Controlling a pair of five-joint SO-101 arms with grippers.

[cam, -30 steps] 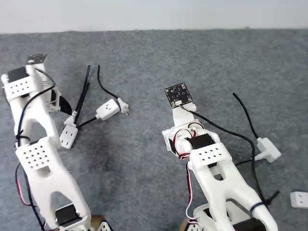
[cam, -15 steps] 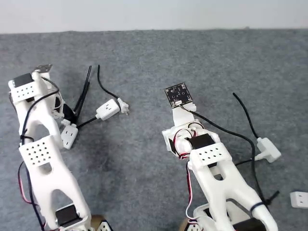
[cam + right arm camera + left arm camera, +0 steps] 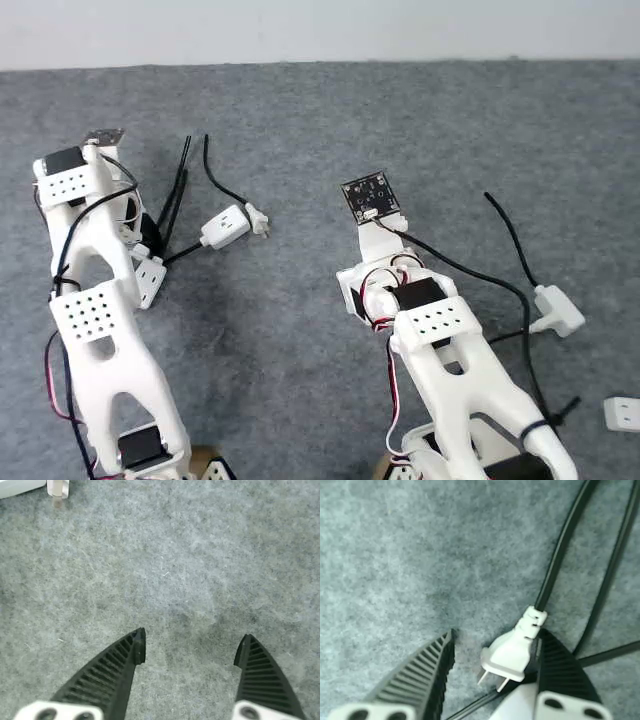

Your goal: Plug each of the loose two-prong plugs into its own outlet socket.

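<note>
A small white two-prong plug on a black cord lies on the grey carpet between the fingers of my left gripper, which is open; the plug rests against one finger. In the high view that gripper sits by a white outlet socket. A second white plug with bare prongs lies a little to the right; its prongs show at the edge of the right wrist view. My right gripper is open over bare carpet. A third plug and another socket lie at the far right.
Black cords fan out behind the left plug, and one cord runs from the right arm toward the right-hand plug. A pale wall edge bounds the carpet at the back.
My left arm has swung to the right and down toward the small plug and the socket. The right arm has kept still, and the small plug and the socket have moved a little.
</note>
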